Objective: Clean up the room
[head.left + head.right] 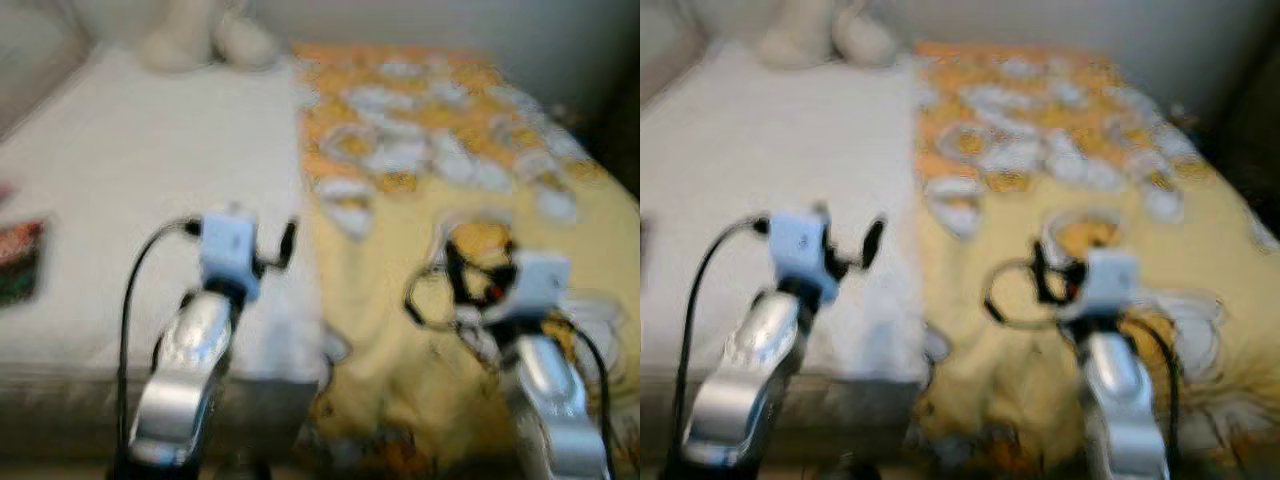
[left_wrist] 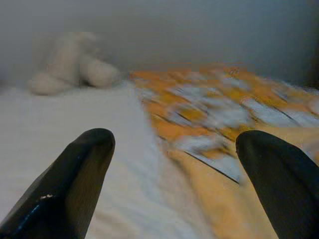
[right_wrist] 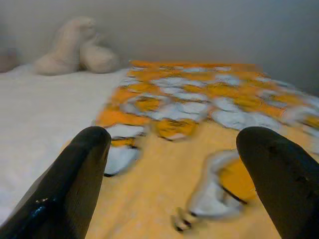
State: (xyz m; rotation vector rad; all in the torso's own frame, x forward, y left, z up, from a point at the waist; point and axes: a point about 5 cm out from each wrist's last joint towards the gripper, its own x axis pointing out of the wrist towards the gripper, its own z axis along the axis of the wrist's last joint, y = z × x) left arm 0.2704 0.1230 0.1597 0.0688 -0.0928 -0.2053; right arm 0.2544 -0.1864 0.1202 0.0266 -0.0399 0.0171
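Observation:
A bed with a white sheet [image 1: 150,170] lies before me, and both eye views are blurred. A yellow and orange blanket [image 1: 450,150] with white patches covers its right half, rumpled and hanging over the near edge. A cream plush toy [image 1: 205,40] rests at the far end by the wall. My left gripper [image 2: 174,149] is held above the white sheet near the blanket's edge, open and empty. Over the blanket, my right gripper [image 3: 172,149] is also open with nothing between its fingers.
A small flat red and green object [image 1: 20,262] lies on the sheet at the far left. The mattress's grey front edge [image 1: 90,400] runs just below my arms. A pale wall [image 3: 199,30] stands behind the bed.

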